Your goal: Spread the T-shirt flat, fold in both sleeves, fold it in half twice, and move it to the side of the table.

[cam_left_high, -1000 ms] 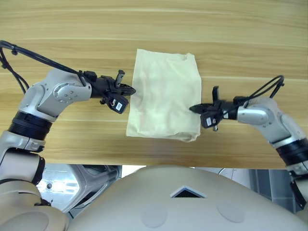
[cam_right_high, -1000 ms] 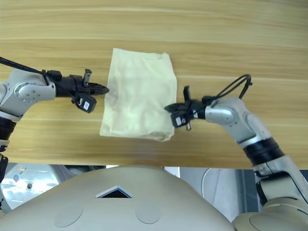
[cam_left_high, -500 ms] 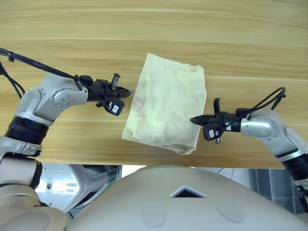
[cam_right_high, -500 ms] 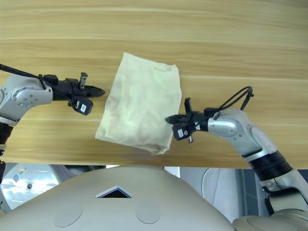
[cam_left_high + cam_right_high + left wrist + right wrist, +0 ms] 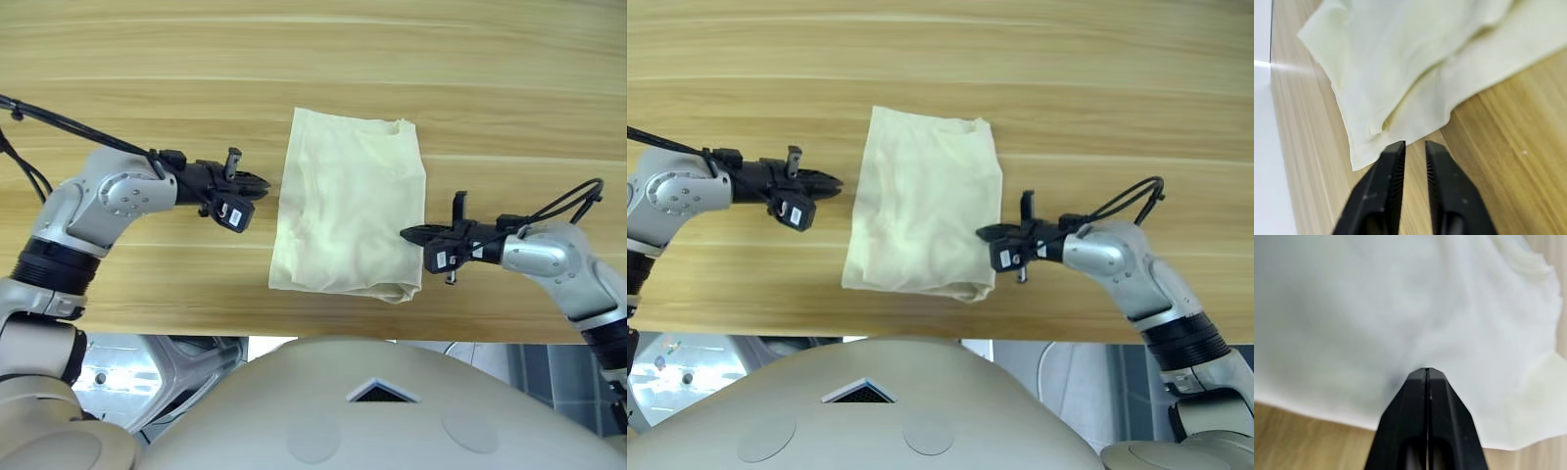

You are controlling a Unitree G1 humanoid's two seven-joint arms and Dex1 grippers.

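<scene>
**On the tabletop point(image 5: 490, 78), a T-shirt point(image 5: 348, 206) at risk of skewing**

A shove from the right claw point(image 5: 406, 233), clenched with tips against its right edge, could have bunched the loose layers or pushed the near hem off the front edge close by. The left claw point(image 5: 263, 182), slightly parted and empty, hovered just beside the left edge. Pale yellow, it lay folded into a tall rectangle, near right corner rumpled.
</scene>
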